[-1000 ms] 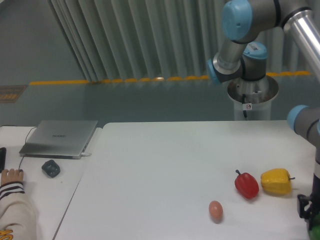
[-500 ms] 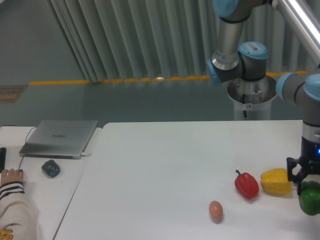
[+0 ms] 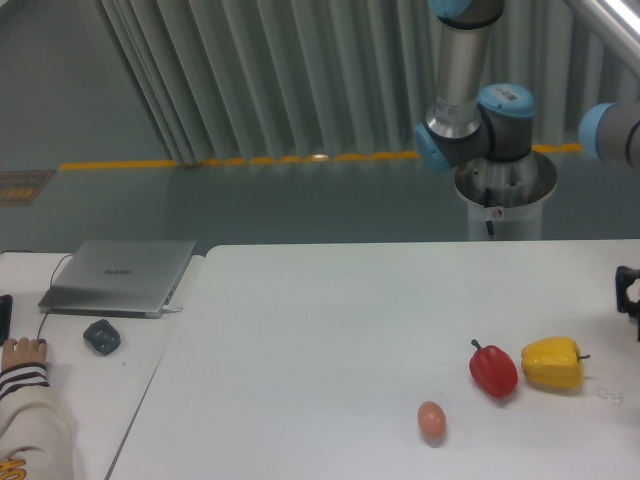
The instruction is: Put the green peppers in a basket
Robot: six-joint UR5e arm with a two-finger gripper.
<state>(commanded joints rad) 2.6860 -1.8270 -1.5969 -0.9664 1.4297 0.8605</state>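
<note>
Only a black sliver of my gripper [image 3: 629, 291] shows at the right edge of the camera view, above the table [image 3: 330, 340]. Its fingers are cut off by the frame edge, so I cannot tell how they stand. The green pepper is out of view. No basket is in view. The arm's grey links and blue joints [image 3: 470, 120] rise behind the table at the upper right.
A red pepper [image 3: 494, 369] and a yellow pepper [image 3: 551, 362] lie side by side at the right of the table. An egg [image 3: 431, 420] lies in front of them. A laptop [image 3: 120, 275], a dark mouse [image 3: 101, 336] and a person's hand [image 3: 22, 352] are at the left.
The gripper rose from beside the yellow pepper with the green pepper held in it, then moved up and right. Gripper and pepper have now left the frame almost wholly.
</note>
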